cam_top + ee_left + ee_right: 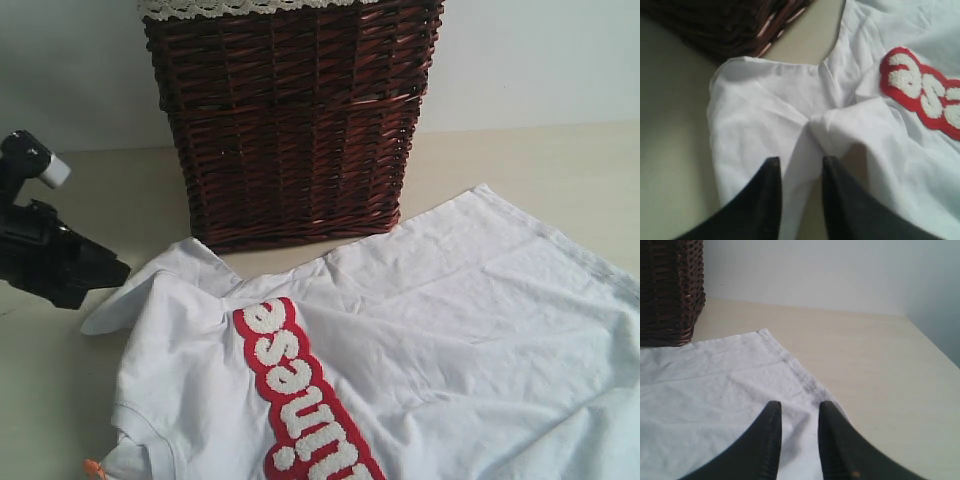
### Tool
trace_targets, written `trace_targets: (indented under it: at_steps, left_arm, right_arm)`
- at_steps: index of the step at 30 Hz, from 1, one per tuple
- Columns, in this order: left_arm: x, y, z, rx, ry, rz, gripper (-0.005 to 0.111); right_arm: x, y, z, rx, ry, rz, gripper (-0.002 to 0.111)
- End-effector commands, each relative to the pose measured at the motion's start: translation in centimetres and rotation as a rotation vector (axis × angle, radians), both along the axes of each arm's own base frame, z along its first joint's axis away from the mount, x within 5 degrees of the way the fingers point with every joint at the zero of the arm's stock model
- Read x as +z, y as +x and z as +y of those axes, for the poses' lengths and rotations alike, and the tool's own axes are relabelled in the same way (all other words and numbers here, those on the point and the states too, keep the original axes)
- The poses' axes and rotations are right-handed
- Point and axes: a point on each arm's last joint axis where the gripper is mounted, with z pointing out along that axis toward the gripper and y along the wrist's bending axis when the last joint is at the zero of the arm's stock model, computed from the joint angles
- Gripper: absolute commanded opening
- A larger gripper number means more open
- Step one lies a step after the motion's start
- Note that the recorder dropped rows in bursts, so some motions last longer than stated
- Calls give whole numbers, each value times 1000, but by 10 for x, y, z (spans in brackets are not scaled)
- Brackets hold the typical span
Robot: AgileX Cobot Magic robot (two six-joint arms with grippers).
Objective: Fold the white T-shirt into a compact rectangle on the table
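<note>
Left wrist view: left hand (800, 160) parted over white T-shirt (765, 115); right hand (799, 404) parted too

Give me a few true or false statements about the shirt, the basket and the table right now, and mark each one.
1. The white T-shirt is already a compact rectangle. False: it lies spread out and rumpled.
2. The red patch band with white letters faces up. True.
3. The shirt lies inside the wicker basket. False: it lies on the table, in front of the basket.
4. The left gripper is at a sleeve. True.
</note>
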Motion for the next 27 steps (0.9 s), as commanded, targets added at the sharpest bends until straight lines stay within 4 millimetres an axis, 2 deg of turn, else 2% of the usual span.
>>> trace_targets:
  at_steps: [1, 7, 12, 15, 20, 25, 27]
  left_arm:
    - [-24, 28, -16, -16, -67, -26, 0]
    - [-50, 57, -25, 17, -19, -15, 0]
    - [-76, 59, -21, 5, 85, 8, 0]
    - [-85, 62, -12, 29, 203, -5, 0]
    - [-86, 81, 14, 179, 390, -69, 0]
    - [-77, 108, 36, 244, 431, -141, 0]
    - [-71, 117, 40, 214, 443, -179, 0]
  right_arm:
    - [-1, 0, 0, -3, -8, -9, 27]
    - [-1, 0, 0, -3, -8, -9, 27]
    - [-1, 0, 0, -3, -8, -9, 27]
    - [-1, 0, 0, -3, -8, -9, 27]
    - [-1, 0, 0, -3, -8, -9, 27]
    - [-1, 0, 0, -3, -8, -9, 27]
    - [-1, 0, 0, -3, -8, -9, 27]
